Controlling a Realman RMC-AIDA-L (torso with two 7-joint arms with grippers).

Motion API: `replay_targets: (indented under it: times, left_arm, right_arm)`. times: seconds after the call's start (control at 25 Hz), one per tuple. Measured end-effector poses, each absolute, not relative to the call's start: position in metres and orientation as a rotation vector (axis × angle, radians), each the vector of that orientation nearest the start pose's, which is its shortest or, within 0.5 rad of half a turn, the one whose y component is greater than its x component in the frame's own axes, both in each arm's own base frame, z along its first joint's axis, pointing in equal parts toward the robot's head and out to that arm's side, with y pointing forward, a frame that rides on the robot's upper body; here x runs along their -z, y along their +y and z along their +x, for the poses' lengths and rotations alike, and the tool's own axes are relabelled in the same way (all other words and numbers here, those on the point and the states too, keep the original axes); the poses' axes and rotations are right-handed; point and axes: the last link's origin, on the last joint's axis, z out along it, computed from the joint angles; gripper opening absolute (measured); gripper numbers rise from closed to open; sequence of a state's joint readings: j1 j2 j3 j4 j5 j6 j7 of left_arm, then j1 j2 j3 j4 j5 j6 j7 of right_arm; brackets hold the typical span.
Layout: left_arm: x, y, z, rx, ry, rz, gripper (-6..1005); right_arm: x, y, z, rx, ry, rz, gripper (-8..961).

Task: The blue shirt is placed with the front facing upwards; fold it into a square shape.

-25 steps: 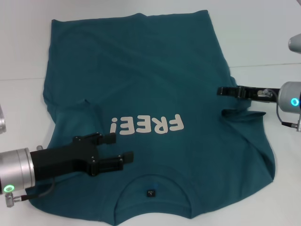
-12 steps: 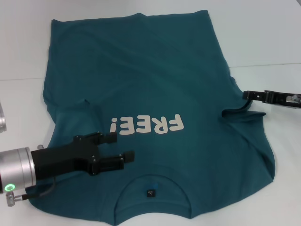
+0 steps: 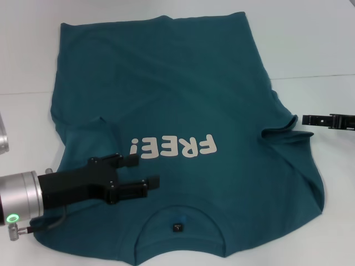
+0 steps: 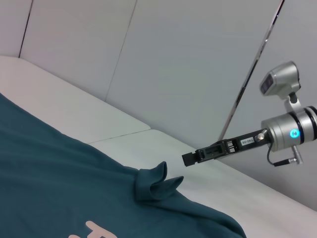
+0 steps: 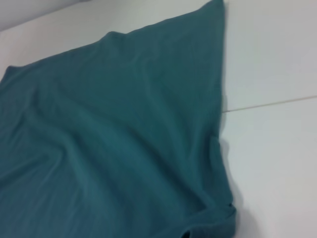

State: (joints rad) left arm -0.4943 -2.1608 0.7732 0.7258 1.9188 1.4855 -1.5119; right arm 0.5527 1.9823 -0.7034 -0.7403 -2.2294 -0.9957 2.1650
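One blue shirt (image 3: 177,105) lies flat and front-up on the white worktop (image 3: 310,50), filling most of the head view. Its cream "FREE!" lettering (image 3: 173,147) sits near the middle, reading upside down from the robot's side, and one small black tag (image 3: 177,226) shows inside the round collar at 6 o'clock. The hem lies at 12 o'clock.

Two grippers are in sight. The left gripper (image 3: 145,170) hovers over the shirt at about 7 o'clock, between the lettering and the collar, its two black fingers (image 3: 136,189) spread apart and holding nothing. They do not touch the cloth. The right gripper (image 3: 307,119) sits at 3 o'clock, just off the shirt's edge over bare worktop; only its dark tip enters the head view, the rest being cut off by the border. In the left wrist view the same right gripper (image 4: 189,158) hangs in the air above and beside the shirt's bunched sleeve (image 4: 154,182), its fingers open with no cloth between them.

That sleeve (image 3: 284,128), at 3 o'clock, is rucked up into a raised fold. The opposite sleeve at 8 o'clock is partly covered by the left arm. A thin seam (image 3: 316,76) crosses the worktop at 2 o'clock. The right wrist view shows only plain teal cloth (image 5: 114,148) and bare worktop, with no fingers in it.
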Motion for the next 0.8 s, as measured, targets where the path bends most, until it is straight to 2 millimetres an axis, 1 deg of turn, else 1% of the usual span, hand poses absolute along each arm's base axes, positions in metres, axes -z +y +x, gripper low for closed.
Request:
replay_targets:
  times: [0.16, 0.32, 0.52, 0.8]
  left_arm:
    - [0.025, 0.329, -0.243, 0.790, -0.781, -2.672, 875]
    - [0.026, 0.329, -0.242, 0.791, -0.781, -2.677, 874]
    - [0.028, 0.328, -0.241, 0.792, -0.781, -2.682, 874]
    - [0.029, 0.326, -0.240, 0.801, -0.787, -2.687, 875]
  right_arm:
    - [-0.085, 0.397, 0.333, -0.293, 1.251, -2.042, 913]
    - [-0.090, 0.397, 0.333, -0.211, 1.142, -2.119, 913]
    - [-0.087, 0.394, 0.339, -0.072, 1.026, -2.183, 914]
    - [-0.083, 0.393, 0.340, -0.031, 0.944, -2.222, 914]
